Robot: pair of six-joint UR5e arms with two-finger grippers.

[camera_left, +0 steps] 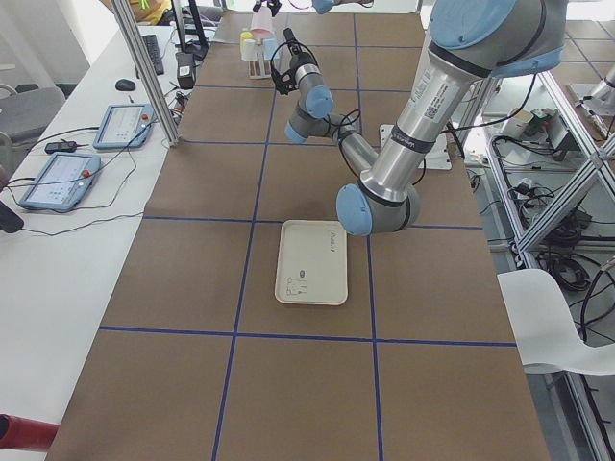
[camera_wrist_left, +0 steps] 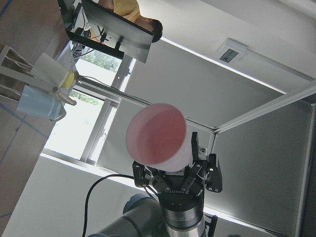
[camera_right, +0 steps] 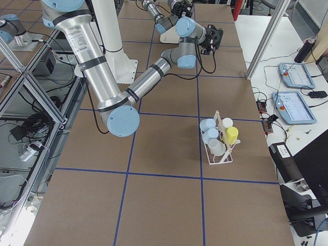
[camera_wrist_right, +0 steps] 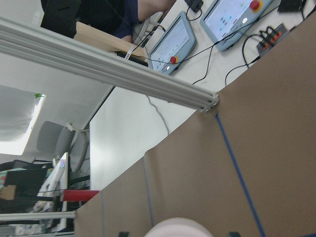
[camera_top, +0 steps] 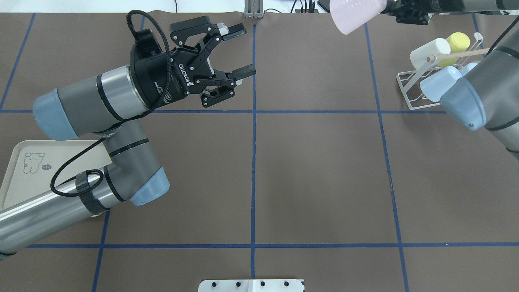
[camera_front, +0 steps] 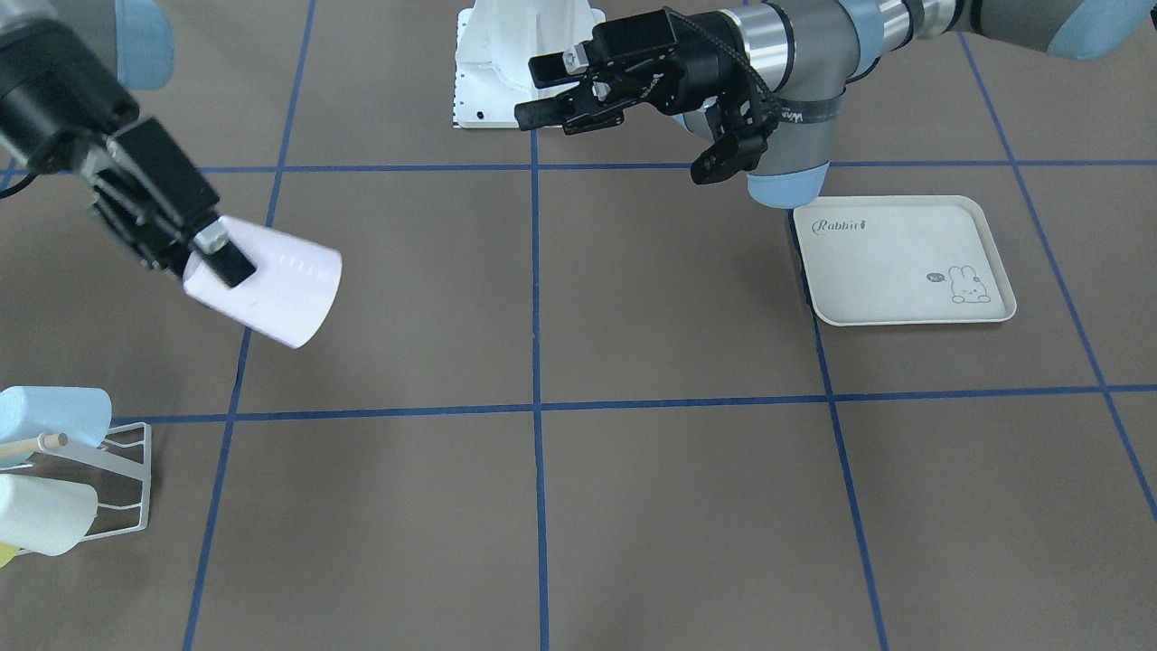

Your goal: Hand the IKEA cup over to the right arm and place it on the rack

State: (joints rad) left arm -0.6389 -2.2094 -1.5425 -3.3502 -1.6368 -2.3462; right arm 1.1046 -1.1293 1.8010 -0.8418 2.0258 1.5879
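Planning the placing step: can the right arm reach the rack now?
Likely yes: the right gripper holds the pink cup near the rack, nothing stands between them, though other cups already occupy part of it.

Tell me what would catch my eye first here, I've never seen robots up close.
The pink cup stands out most. The right tool holds it tilted in mid-air on the robot's right side, not far from a white rack loaded with other cups. Next is the left tool, wide open and empty near the table's middle line. A cream rabbit tray lies beside that arm.
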